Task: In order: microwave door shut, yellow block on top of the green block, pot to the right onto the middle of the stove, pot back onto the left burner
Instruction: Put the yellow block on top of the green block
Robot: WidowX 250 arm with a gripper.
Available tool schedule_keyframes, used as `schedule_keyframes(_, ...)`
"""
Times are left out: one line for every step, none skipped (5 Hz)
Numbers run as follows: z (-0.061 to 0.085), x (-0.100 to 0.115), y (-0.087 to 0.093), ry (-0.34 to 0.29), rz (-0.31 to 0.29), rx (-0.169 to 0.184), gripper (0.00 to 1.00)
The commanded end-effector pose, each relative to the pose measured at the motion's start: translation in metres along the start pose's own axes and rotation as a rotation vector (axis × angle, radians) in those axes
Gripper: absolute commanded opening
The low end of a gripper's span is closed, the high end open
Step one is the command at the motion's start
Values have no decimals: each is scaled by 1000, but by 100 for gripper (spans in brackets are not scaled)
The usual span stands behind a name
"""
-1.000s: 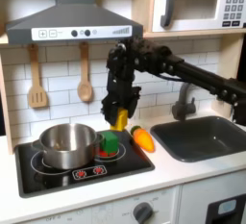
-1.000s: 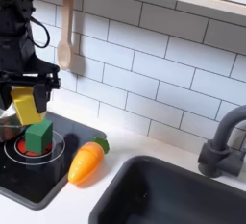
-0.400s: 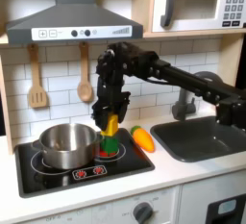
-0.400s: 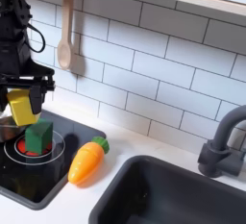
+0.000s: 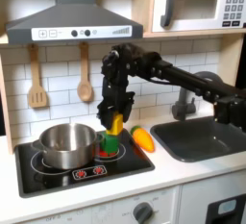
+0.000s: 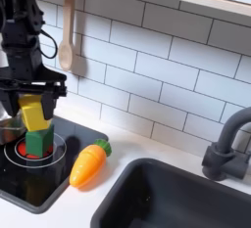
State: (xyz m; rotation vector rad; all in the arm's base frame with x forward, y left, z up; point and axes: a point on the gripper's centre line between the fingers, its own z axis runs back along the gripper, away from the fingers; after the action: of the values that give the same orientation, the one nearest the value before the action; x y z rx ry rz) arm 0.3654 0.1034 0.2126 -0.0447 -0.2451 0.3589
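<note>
In both exterior views my gripper [image 5: 114,118] [image 6: 32,99] is shut on the yellow block [image 5: 116,125] [image 6: 34,114]. It holds the block upright directly over the green block [image 5: 110,142] [image 6: 40,141], and the two look to be touching. The green block stands on the flat red centre of the ringed burner at the first exterior view's right. The steel pot [image 5: 67,144] [image 6: 7,130] sits on the left burner [image 5: 36,161] of the black stove [image 5: 130,161] [image 6: 29,178]. The microwave door [image 5: 192,5] at the upper right looks shut, with its handle [image 5: 167,5] at its left.
An orange carrot toy [image 5: 142,138] [image 6: 88,163] lies on the counter between stove and sink [image 5: 204,137] [image 6: 186,199]. A faucet [image 5: 183,103] [image 6: 231,142] stands behind the sink. Wooden utensils [image 5: 36,80] [image 5: 85,78] [image 6: 67,38] hang on the tiled wall under the range hood [image 5: 67,21].
My gripper went left with the yellow block, then came back a little to the right in both exterior views. It now holds the yellow block over the green block.
</note>
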Motion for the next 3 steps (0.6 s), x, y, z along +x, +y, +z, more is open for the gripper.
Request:
schedule_keyframes(-7,-1,-1,16,14,5,0)
schedule_keyframes(-9,4,1,17,26,5,0)
schedule_keyframes(-20,6,-2,43,37,1,0)
